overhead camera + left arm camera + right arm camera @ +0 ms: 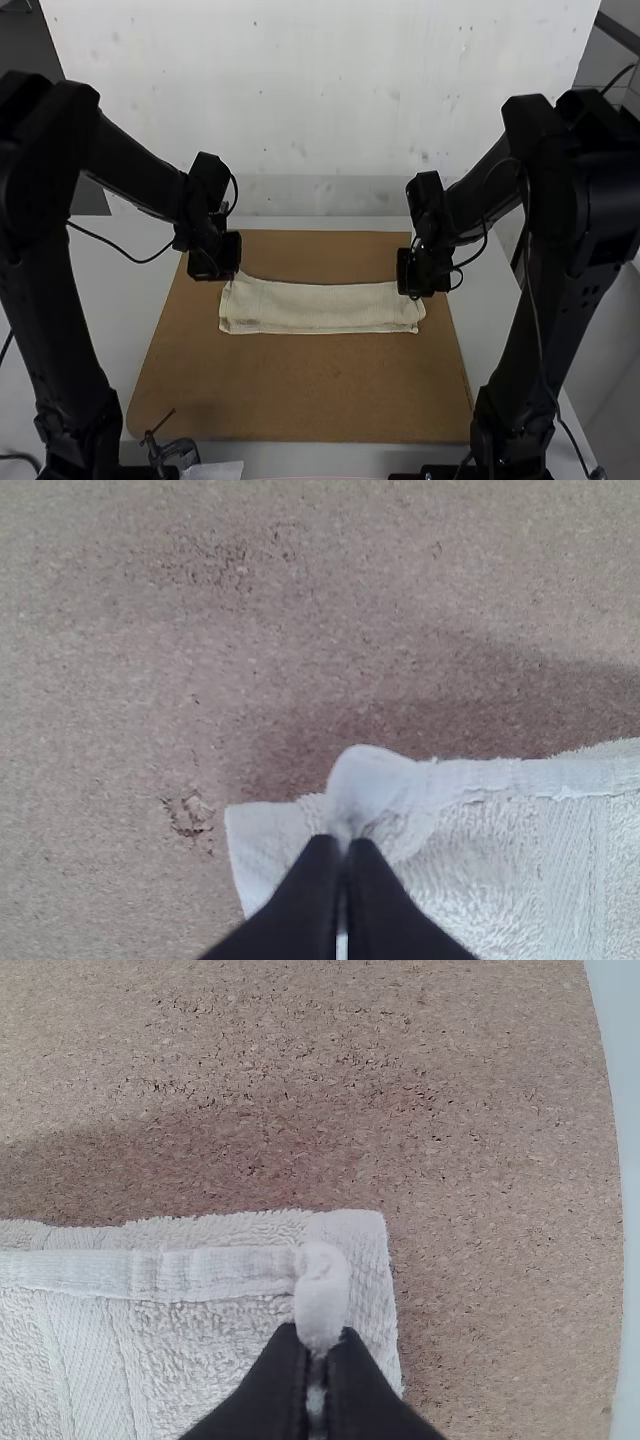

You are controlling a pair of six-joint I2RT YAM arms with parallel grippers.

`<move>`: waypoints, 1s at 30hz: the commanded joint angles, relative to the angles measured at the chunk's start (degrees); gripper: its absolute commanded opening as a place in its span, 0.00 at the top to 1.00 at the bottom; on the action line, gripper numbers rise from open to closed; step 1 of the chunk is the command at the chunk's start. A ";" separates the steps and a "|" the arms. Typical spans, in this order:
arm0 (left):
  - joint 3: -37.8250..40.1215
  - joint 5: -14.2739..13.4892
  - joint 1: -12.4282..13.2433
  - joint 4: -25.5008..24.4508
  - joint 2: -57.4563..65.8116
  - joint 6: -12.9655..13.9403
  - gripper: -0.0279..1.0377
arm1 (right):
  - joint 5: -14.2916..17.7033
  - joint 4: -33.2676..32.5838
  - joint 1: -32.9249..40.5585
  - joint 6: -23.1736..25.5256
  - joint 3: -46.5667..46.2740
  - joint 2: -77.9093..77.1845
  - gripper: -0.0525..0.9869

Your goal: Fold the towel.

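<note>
High view dim; wrist views brighter, soft shadows across board [120, 680].

One towel [320, 308], one board [320, 390], one table [118, 300] — two arms [575, 220], two tools [226, 272]

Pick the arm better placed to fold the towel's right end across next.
Right, I'd judge: the right gripper pinches the towel near that end, while the left gripper holds it near the opposite end.
</note>
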 commanded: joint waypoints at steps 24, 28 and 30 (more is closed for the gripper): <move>-1.66 4.89 6.49 -4.37 -13.31 1.72 0.04 | -8.24 -8.23 -4.56 7.21 6.07 6.18 0.30; -2.19 4.89 7.01 -4.37 -13.49 2.07 0.04 | -8.42 -8.32 -4.47 8.09 7.04 10.05 0.31; -2.37 4.89 7.45 -4.37 -13.93 2.16 0.04 | -8.33 -9.11 -4.03 8.44 7.30 11.72 0.34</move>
